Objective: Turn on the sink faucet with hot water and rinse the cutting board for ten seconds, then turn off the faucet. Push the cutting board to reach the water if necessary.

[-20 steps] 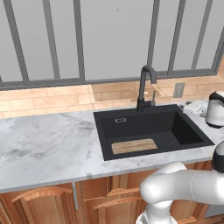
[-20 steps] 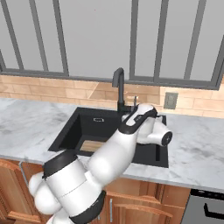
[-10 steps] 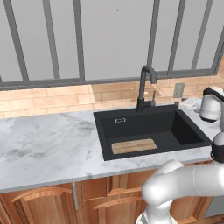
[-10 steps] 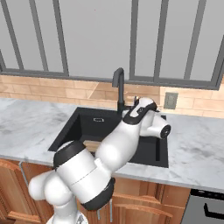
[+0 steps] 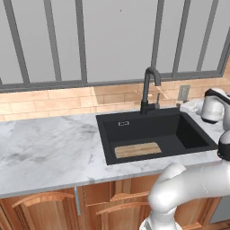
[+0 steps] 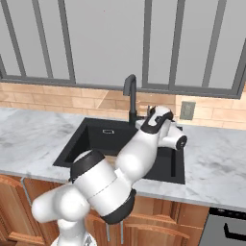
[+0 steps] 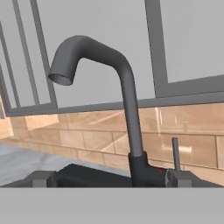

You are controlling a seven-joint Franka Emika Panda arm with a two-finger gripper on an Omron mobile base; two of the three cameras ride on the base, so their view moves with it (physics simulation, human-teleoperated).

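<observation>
Fig. Approach to the tap lever, no water running yet. The sink faucet [image 7: 127, 109] stands upright at the back rim of the sink [image 5: 134, 128], spout arched toward the basin; its thin side lever [image 7: 175, 152] rises just right of the round base in the hand view. The cutting board [image 5: 137, 149] lies flat on the basin floor near the front wall, left of centre, and by the look of it not directly under the spout. The gripper [image 7: 111, 179] sits near the tap at about base height, w/ the two dark tips low in the hand view, one each side of the faucet base; how wide it stands I cannot tell, and nothing is visibly held. Arm reaches over the sink from the front of the worktop [image 5: 49, 148].

Step in hand (judged): turn the tap on, hot side. To do it well: shift toward the lever so a tip meets the lever, not the base; push in a slow arc; keep clear of the gooseneck. Once water shows, check where it lands vs. the board, nudging the board under it if needed
</observation>
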